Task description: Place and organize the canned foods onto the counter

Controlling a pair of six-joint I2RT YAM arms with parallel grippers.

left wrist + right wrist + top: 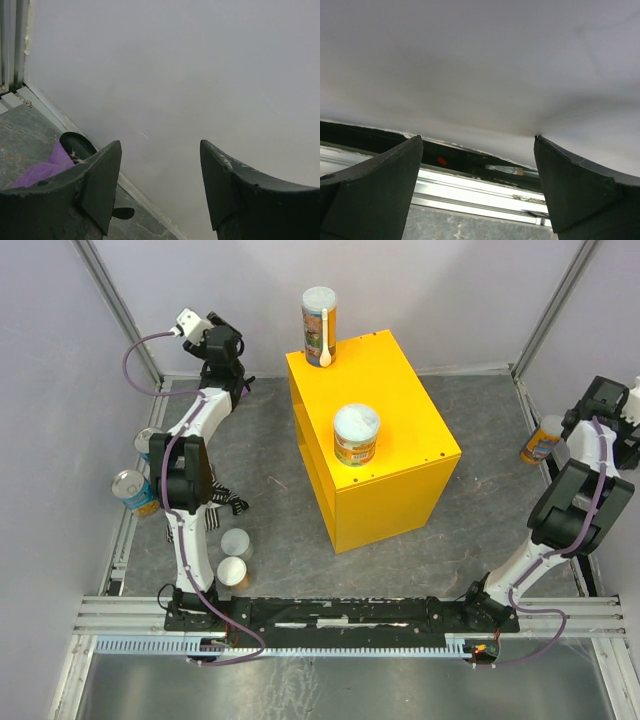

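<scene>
Only the top view shows us the cans. At the far left a blue-labelled tin (133,490) stands against the side frame. The striped cloth (225,505) lies just beside the left arm, and two white-lidded tubs (236,543) stand near its base.

The left wrist view gives us what the top view hides. The left gripper (160,150) is partly open with nothing between its fingers, and it faces the white wall (200,75). The purple cloth (47,167) lies below it on the floor.

In the middle stands the counter (400,390), its hollow side to the left. A tall tube (320,320) stands upright at its far left corner, close to the edge. A short tub (356,435) sits near the left edge of the top.

A broad strip of grey floor (490,480) lies between the counter and the right arm. An orange can (541,440) stands at the right wall. The right gripper (477,142) is spread wide, holding nothing, over a metal rail (470,192).
</scene>
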